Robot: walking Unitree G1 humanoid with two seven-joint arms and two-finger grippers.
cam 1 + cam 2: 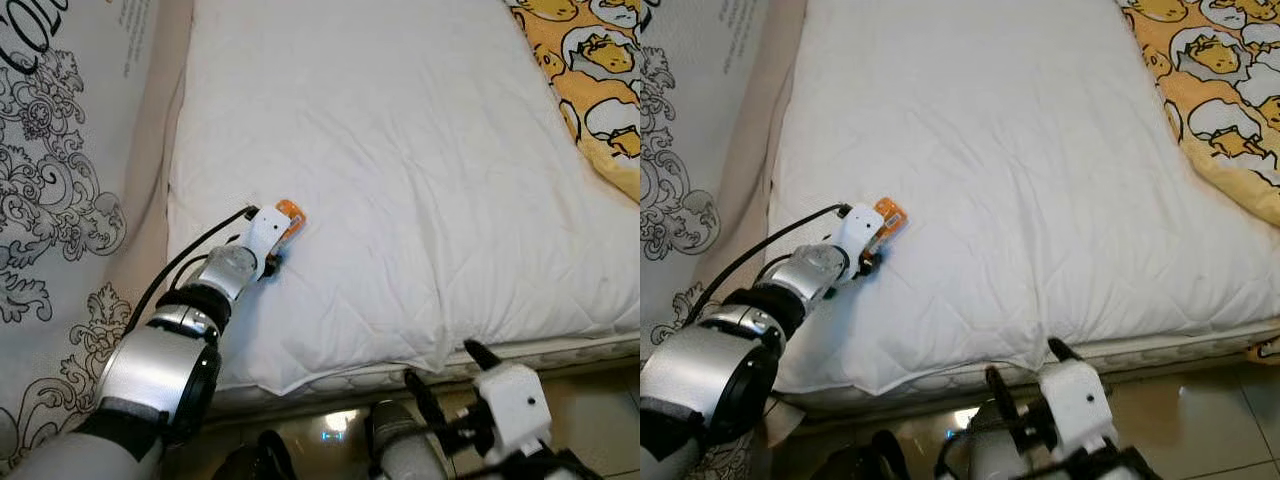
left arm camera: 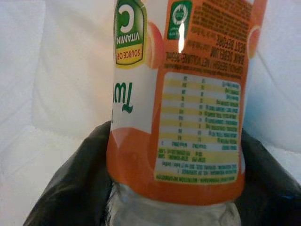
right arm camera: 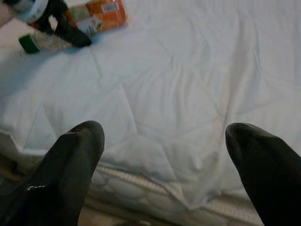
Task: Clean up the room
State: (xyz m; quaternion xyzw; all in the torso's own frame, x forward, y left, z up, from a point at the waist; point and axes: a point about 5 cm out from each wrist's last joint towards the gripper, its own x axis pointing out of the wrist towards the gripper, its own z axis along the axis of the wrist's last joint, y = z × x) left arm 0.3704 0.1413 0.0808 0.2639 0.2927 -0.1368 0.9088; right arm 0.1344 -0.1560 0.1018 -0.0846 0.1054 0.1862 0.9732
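Note:
A clear plastic bottle [image 1: 290,214] with an orange juice label and a green cap lies on its side on the white quilt [image 1: 400,150], near the bed's left front corner. My left gripper [image 1: 279,240] reaches over the quilt and is shut on the bottle. In the left wrist view a black finger [image 2: 75,188] presses each side of the bottle [image 2: 178,117] at the lower part of its label. My right gripper [image 1: 445,368] hangs low in front of the bed's front edge, open and holding nothing. Its wrist view shows the bottle [image 3: 96,16] and the quilt [image 3: 188,84] beyond its spread fingers [image 3: 70,165].
A yellow blanket [image 1: 600,70] with a cartoon print covers the bed's far right. A grey panel [image 1: 60,200] with black scroll ornament runs along the bed's left side. The mattress edge [image 1: 340,378] and a glossy tiled floor [image 1: 600,400] lie below.

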